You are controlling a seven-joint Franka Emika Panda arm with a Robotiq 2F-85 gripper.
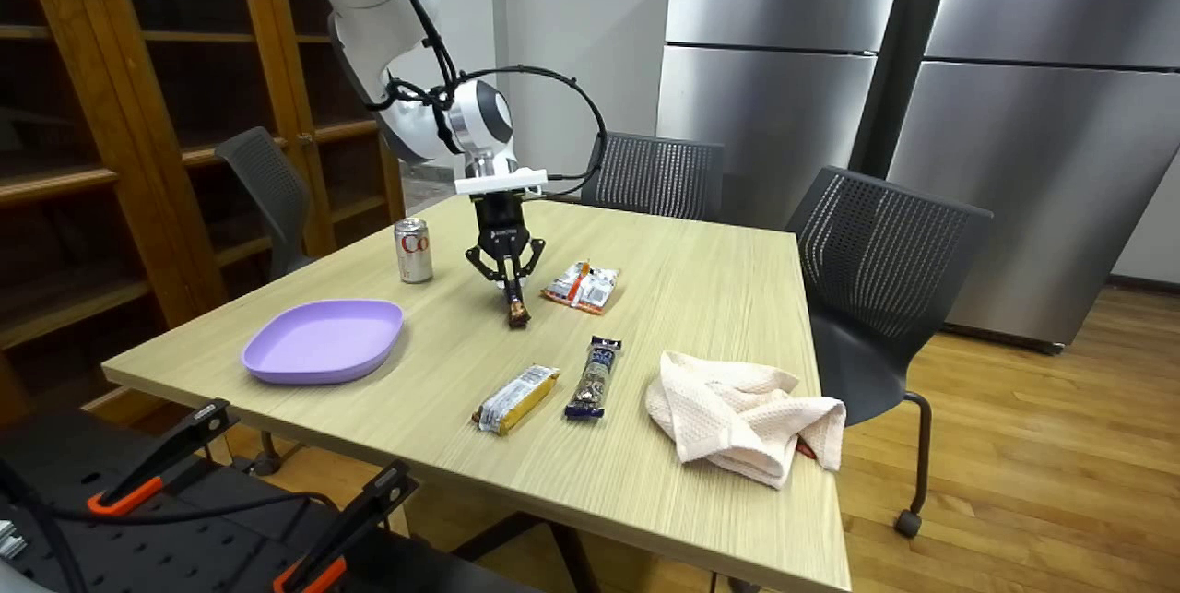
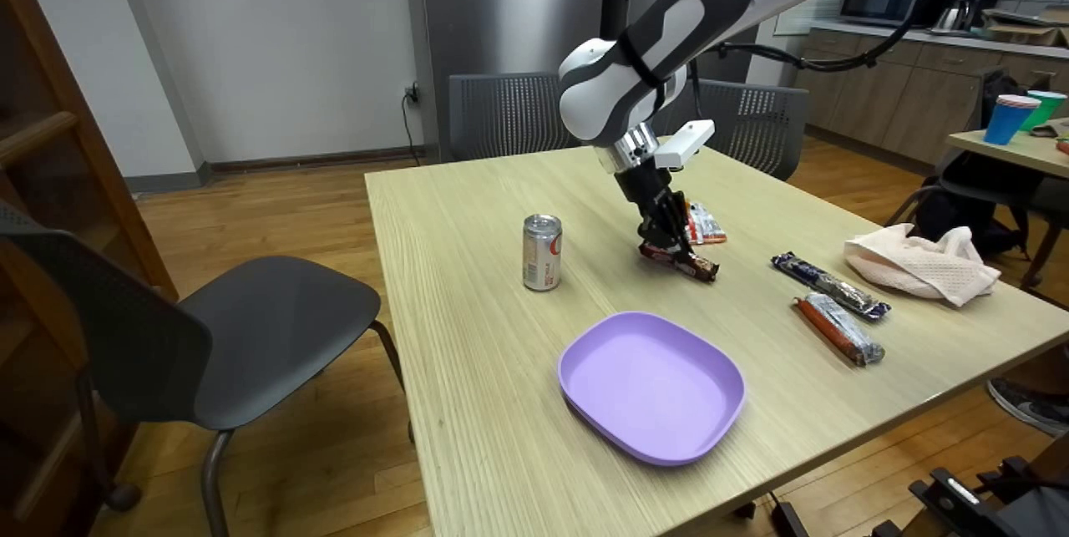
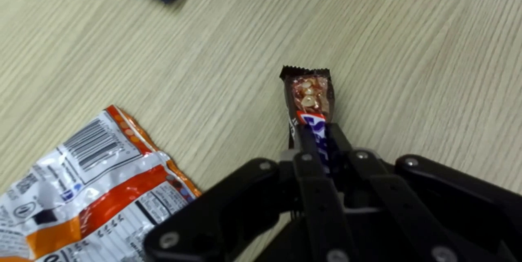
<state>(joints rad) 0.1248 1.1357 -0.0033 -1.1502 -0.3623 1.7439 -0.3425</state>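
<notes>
- We see the chocolate bar on the table, apparently flat, so the tabletop likely bears its weight.
- The gripper pinches that bar across its narrow width, its fingers set along the two long sides; we judge that the slim shape invites this hold.
- We notice one end poking out past the grip, because the wrapper is clasped farther back.
- Near the gripper, the snack pouch lies barcode side up, its limp form settling broad side down.
- On the bar's other side, the soda can stands upright on its flat base.
- The purple plate sits hollow side up near the table's edge.
- Farther out, we find a blue-ended bar just beside a silver-topped bar, both lying flat.
- Beyond them, the cloth slumps in soft folds.
</notes>
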